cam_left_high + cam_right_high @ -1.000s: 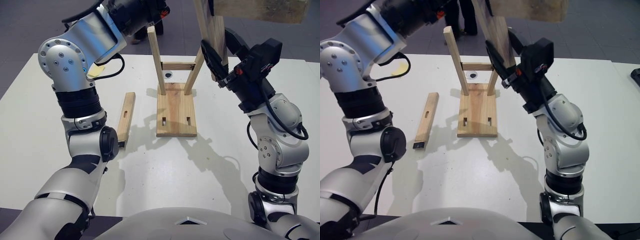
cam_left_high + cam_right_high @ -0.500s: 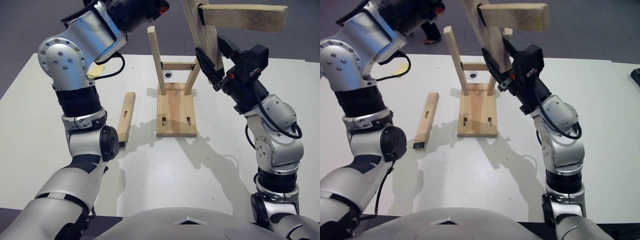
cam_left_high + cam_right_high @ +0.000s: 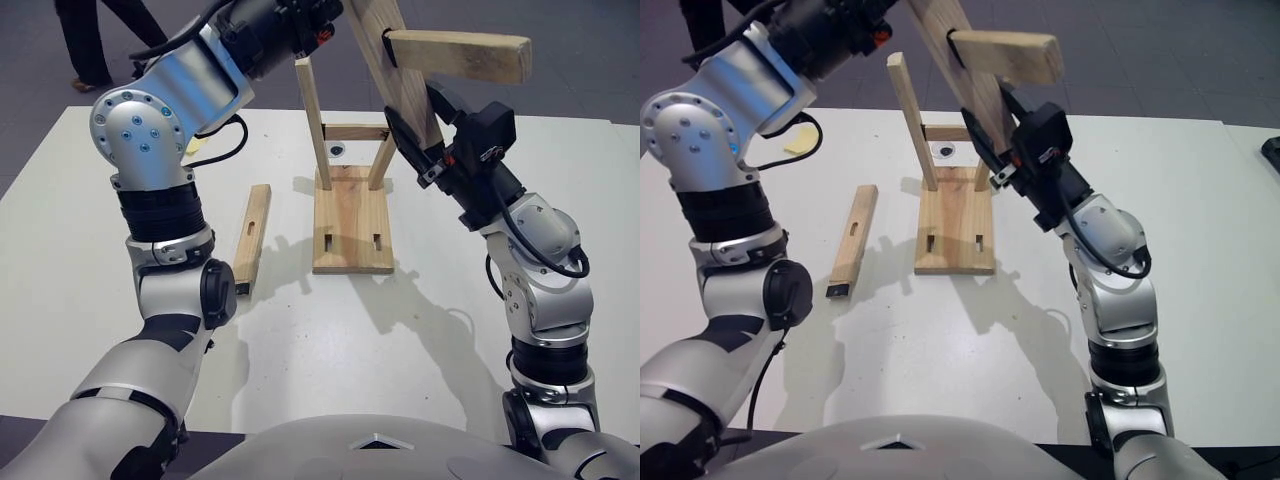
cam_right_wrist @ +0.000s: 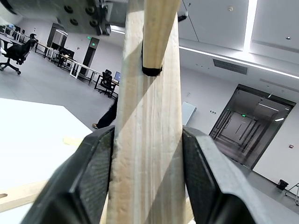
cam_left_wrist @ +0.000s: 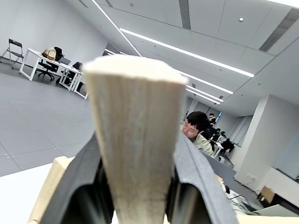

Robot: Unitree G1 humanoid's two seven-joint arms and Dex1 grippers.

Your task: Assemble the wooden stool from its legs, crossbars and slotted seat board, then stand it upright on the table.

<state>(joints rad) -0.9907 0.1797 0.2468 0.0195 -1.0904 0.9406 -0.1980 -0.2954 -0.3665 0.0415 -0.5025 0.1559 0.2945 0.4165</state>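
left gripper (image 5: 140, 179), right gripper (image 4: 147, 179): clamping leg (image 3: 397, 75); seat board (image 3: 352, 225): flat

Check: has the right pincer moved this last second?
Yes. The right pincer, gripping the leg, moved leftward, closer to the upright frame on the seat board.

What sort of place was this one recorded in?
Most likely an open-plan office used as a robot test space: rows of desks with swivel chairs, long strip lights on a panel ceiling, and a white table holding wooden stool parts.
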